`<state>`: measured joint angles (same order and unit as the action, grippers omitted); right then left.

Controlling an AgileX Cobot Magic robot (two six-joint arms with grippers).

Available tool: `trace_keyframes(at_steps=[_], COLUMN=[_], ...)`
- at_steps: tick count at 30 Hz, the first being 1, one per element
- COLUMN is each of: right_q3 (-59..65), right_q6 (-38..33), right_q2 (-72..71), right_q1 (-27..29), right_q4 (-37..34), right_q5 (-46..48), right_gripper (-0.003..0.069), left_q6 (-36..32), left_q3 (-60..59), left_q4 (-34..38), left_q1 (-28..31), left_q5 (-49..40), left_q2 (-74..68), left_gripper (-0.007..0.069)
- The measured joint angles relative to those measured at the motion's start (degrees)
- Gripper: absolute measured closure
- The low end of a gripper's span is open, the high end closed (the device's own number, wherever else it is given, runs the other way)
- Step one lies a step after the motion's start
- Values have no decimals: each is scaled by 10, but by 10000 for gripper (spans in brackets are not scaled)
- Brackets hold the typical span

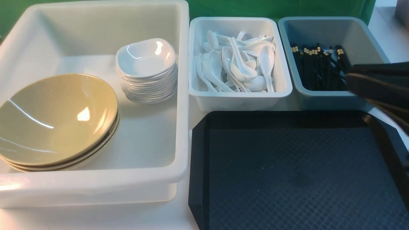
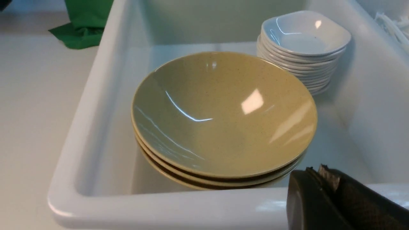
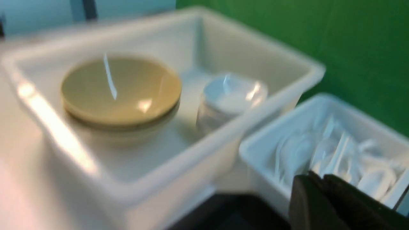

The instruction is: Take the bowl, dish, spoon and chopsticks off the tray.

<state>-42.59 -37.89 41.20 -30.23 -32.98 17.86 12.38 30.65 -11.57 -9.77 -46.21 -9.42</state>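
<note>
The black tray (image 1: pixel 287 119) holds nothing on its diamond-textured floor. A stack of three olive-yellow bowls (image 1: pixel 57 118) sits in the white tub, and shows in the left wrist view (image 2: pixel 223 115). A stack of small white dishes (image 1: pixel 147 59) stands beside it at the tub's back. White spoons (image 1: pixel 239 64) lie piled in a white bin. Black chopsticks (image 1: pixel 316 67) lie in the grey-blue bin. My right gripper (image 1: pixel 350 76) is slightly open and empty over that bin's front right corner. My left gripper (image 2: pixel 314 171) is shut and empty above the tub's near rim.
The white tub (image 1: pixel 183 95) fills the left half of the table. The spoon bin (image 1: pixel 239 95) and the grey-blue bin (image 1: pixel 332 32) stand side by side behind the tray. A green cloth backs the table. The right wrist view is blurred.
</note>
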Motion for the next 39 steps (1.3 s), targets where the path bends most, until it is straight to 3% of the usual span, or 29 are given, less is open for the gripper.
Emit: trace_keyframes(at_steps=[5, 34, 36, 39], right_q3=[64, 92, 139, 198], right_q6=[-24, -26, 21, 153], right_q2=[-65, -81, -117, -169], right_q1=[0, 1, 15, 58], right_q4=[-32, -33, 27, 141], right_q5=[-85, -108, -129, -149], right_gripper=[579, 560, 611, 627], left_q6=[-34, -47, -47, -47], left_q3=[-32, -61, -61, -61], left_q4=[-12, -13, -13, -13], left_q1=[0, 0, 0, 0], left_q5=[7, 10, 10, 10], left_q2=[75, 93, 93, 93], left_gripper=[636, 636, 636, 636])
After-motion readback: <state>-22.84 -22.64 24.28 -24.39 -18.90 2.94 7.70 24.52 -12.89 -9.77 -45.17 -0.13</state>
